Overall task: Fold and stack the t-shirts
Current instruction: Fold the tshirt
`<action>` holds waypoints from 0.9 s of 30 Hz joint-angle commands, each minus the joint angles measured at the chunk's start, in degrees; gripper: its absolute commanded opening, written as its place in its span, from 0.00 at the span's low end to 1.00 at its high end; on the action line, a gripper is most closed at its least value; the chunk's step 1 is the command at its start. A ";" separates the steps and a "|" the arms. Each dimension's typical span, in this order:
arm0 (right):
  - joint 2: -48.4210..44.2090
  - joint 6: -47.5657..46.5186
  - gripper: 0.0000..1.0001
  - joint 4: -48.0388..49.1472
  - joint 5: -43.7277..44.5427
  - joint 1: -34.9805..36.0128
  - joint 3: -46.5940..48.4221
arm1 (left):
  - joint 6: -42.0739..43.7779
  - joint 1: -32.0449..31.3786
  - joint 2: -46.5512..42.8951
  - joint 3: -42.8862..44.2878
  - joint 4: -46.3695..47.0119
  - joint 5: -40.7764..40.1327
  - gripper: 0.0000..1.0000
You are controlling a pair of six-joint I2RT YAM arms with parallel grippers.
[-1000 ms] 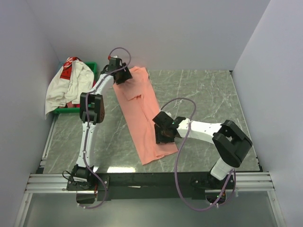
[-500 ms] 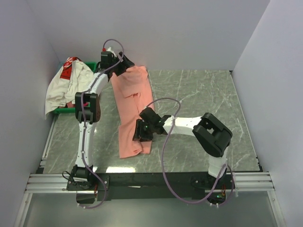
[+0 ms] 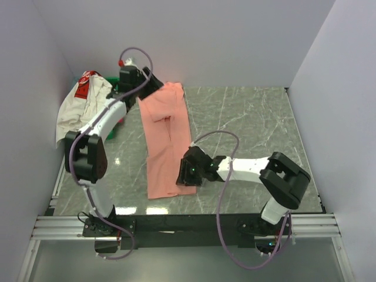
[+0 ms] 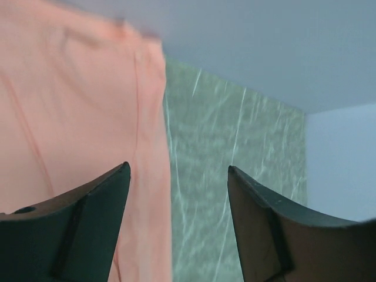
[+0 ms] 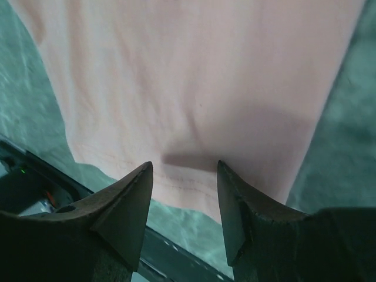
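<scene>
Pale walls (image 3: 235, 35) close in a grey-green marbled table (image 3: 252, 129). A salmon-pink shirt (image 3: 167, 141) lies on it left of centre, folded lengthwise into a long strip that runs from the far side toward the near edge. The left gripper (image 4: 178, 170) hovers over the strip's far end, its jaws wide with nothing between them. The right gripper (image 5: 184, 166) hangs just above the near hem at the strip's right side, jaws apart and empty. At the far left, a white shirt (image 3: 82, 111) with a red patch (image 3: 85, 82) drapes over a green tray (image 3: 84, 137).
</scene>
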 commanded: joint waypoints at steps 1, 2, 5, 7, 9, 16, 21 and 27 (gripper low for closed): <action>-4.06 0.56 0.55 -2.62 4.34 1.57 -4.18 | -1.44 -6.04 -9.30 -10.11 -4.29 -11.01 0.69; -4.60 0.56 0.56 -2.71 5.22 2.09 -5.50 | -3.36 -7.87 -11.17 -15.88 -5.69 -12.69 0.67; -6.10 0.74 0.55 -2.71 5.40 2.80 -8.39 | -6.70 -11.04 -19.16 -28.27 -7.09 -18.75 0.58; -6.54 0.65 0.55 -2.27 4.70 3.33 -9.55 | -8.56 -11.58 -24.69 -34.19 -7.02 -20.79 0.58; -6.71 0.65 0.54 -2.35 4.87 4.55 -10.69 | -10.67 -11.58 -27.43 -40.44 -8.07 -23.86 0.58; -3.56 2.58 0.54 -4.72 6.55 11.32 -7.98 | -10.06 -10.97 -26.57 -40.03 -12.11 -26.95 0.59; -4.25 2.23 0.53 -10.42 10.84 14.92 -5.25 | -8.92 -10.88 -26.13 -40.28 -12.47 -24.76 0.58; -13.36 3.20 0.54 -16.05 16.28 15.63 -6.56 | -11.46 -11.93 -33.32 -47.92 -12.99 -21.14 0.52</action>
